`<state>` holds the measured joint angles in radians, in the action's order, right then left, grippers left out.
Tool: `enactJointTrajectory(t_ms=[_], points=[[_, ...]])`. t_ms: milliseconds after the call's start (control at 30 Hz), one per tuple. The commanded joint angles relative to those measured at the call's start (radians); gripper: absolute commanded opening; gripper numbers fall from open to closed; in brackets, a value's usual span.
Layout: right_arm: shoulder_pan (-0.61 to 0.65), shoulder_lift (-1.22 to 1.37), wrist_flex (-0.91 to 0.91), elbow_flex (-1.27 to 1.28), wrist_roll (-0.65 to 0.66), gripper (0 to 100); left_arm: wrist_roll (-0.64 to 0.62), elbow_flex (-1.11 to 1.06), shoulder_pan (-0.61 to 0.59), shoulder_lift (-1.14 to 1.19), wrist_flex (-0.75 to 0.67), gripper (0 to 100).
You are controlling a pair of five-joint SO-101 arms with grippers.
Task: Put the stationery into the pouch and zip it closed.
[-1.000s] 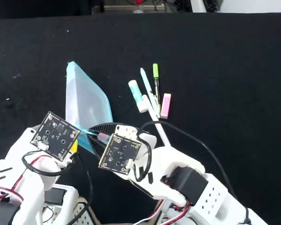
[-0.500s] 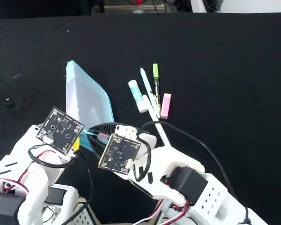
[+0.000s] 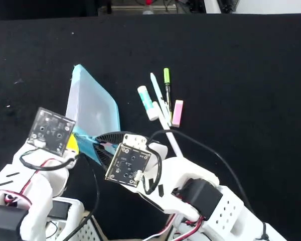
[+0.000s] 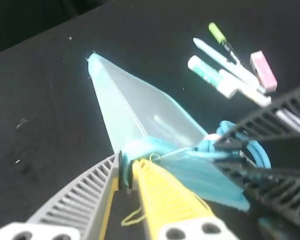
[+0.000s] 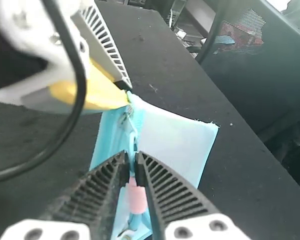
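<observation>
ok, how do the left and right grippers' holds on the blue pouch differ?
Left gripper, yellow and grey fingers, pinches the translucent light-blue pouch at its fabric corner; right gripper, black fingers, pinches the pink zip tab. Both are shut at the same pouch end.

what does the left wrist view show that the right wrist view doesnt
Left wrist view: the loose stationery on the black table beyond the light blue pouch: a green-capped pen, a glue stick, white pens and a pink eraser.
Right wrist view: the pink zipper pull clamped between the black fingers of the right tool, and room clutter past the table edge.
Both: the pouch, the left tool pinching its corner, and the right tool at its zipper end.
</observation>
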<state>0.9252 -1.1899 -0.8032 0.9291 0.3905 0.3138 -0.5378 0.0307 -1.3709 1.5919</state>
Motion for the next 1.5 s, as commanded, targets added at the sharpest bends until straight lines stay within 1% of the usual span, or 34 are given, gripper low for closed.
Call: enactJointTrajectory(t_ms=[0,133,333,500,600,700,767,833,900,933,1067,1200,1367,1467], points=[[-0.017,-0.027,-0.006,-0.007,-0.002,1.1,-0.074,0.004,-0.008,-0.003,-0.049,3],[-0.025,-0.027,-0.006,-0.007,0.0,1.1,-0.104,0.004,-0.013,-0.003,-0.055,3],[-0.097,-0.027,-0.002,-0.01,-0.005,1.1,-0.166,0.021,-0.019,0.002,-0.055,3],[-0.101,-0.027,0.002,-0.012,-0.006,1.1,-0.241,0.082,-0.019,0.008,-0.071,3],[-0.098,-0.027,0.002,-0.012,-0.008,1.1,-0.25,0.087,-0.019,0.009,-0.084,3],[-0.097,-0.027,0.003,-0.018,-0.084,1.9,-0.25,0.071,-0.018,0.029,-0.092,3],[-0.097,-0.027,-0.005,-0.035,-0.149,8.0,-0.25,0.07,-0.018,0.058,-0.092,3],[-0.1,-0.027,-0.006,-0.044,-0.184,17.2,-0.252,0.071,-0.018,0.091,-0.091,3],[-0.098,-0.027,-0.005,-0.042,-0.161,24.3,-0.252,0.077,-0.018,0.109,-0.089,3],[-0.097,-0.022,-0.005,-0.042,-0.15,26.3,-0.252,0.079,-0.018,0.114,-0.089,3],[-0.058,-0.019,0.014,-0.044,-0.144,24.7,-0.252,0.079,-0.012,0.114,-0.087,3],[0.002,-0.005,0.095,-0.01,-0.14,23.9,-0.252,0.077,-0.01,0.114,-0.087,3],[-0.026,0.073,0.209,0.021,-0.066,19.1,-0.247,0.091,-0.01,0.114,-0.025,3],[-0.043,0.113,0.227,0.021,-0.063,16.8,-0.244,0.09,-0.01,0.114,-0.021,3]])
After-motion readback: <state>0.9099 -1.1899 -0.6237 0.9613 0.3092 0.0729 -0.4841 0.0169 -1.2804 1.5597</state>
